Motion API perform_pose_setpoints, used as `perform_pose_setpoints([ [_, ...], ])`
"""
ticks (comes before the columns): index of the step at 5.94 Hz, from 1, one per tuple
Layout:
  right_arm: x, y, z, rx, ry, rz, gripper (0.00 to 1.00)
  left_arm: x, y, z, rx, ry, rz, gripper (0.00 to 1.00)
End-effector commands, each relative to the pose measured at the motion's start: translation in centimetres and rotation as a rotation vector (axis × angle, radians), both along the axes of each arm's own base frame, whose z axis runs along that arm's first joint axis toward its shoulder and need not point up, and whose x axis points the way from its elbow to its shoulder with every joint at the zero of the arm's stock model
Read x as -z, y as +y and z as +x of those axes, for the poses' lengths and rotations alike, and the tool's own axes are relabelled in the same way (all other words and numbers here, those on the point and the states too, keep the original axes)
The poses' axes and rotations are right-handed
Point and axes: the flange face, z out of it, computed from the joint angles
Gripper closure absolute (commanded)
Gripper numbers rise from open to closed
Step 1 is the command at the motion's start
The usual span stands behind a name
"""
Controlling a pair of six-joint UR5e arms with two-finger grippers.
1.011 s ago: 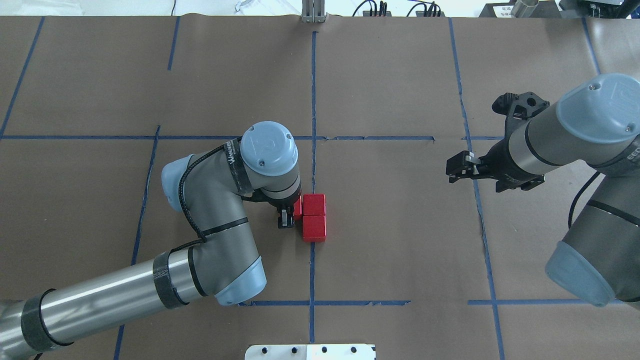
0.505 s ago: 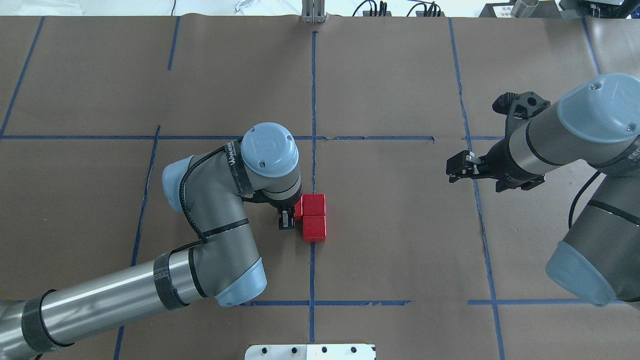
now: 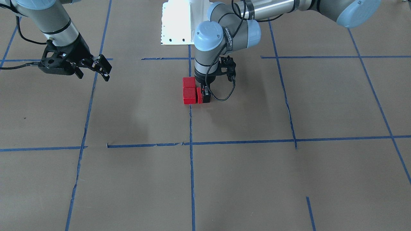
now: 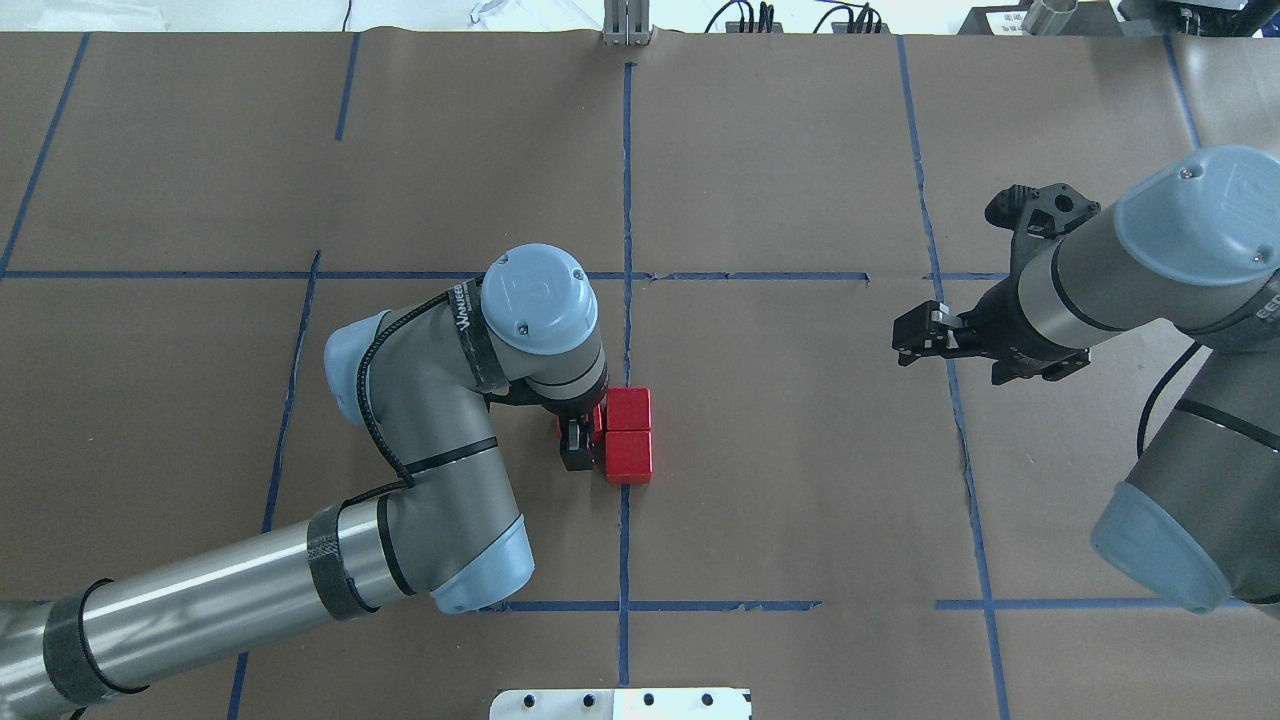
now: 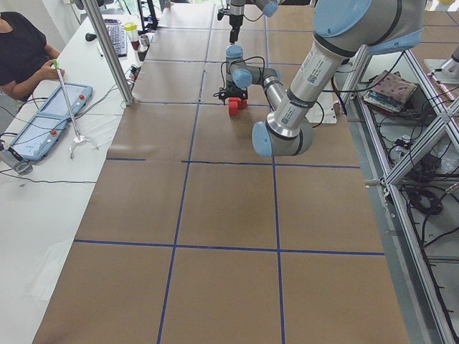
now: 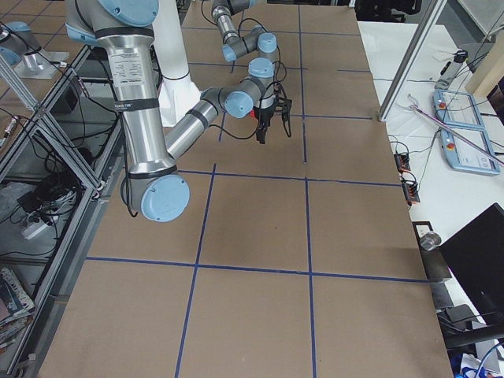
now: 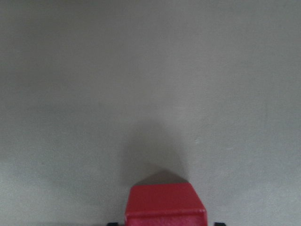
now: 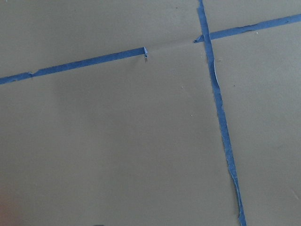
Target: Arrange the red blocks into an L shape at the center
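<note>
Two red blocks (image 4: 628, 408) (image 4: 628, 456) lie touching in a line on the center's vertical blue tape line (image 4: 624, 545). My left gripper (image 4: 590, 434) is open around the third red block (image 4: 597, 424), low at the paper, against the left side of the pair. In the front-facing view this block (image 3: 199, 96) sits beside the block farther from the robot (image 3: 189, 95). The left wrist view shows it (image 7: 164, 205) between the fingers. My right gripper (image 4: 908, 340) is open and empty, above the paper far to the right.
A white base plate (image 4: 620, 704) sits at the near table edge. Blue tape lines (image 4: 760, 276) divide the brown paper into a grid. An operator (image 5: 21, 50) sits at a side table beyond the far edge.
My left gripper has shifted slightly toward the robot and opened around the third red block. The two lying blocks and the right arm have not moved.
</note>
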Motion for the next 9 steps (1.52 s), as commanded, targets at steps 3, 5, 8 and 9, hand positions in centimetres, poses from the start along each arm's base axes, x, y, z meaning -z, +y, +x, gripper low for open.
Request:
perform_pose_setpoints([
  [3,0.1,-1.4,2.3,-0.035,-0.016,-0.013,0.0,3.8,-2.1,-6.7,-0.144,0.022,0.262,0.0],
  [5,-3.1,-3.3,7.4,0.015,0.005,0.016,0.0,0.7,-3.8,-16.2,-0.384,0.043,0.52,0.0],
  [8,-12.3,-9.5,19.5,0.112,-0.033,0.048,0.0,-7.2,-8.6,-25.9,-0.748,-0.004,0.899,0.0],
  [9,-15.4,-9.3,23.5,0.112,-0.009,0.077,0.0,-11.4,-9.9,-29.8,-0.861,-0.064,1.001,0.0],
])
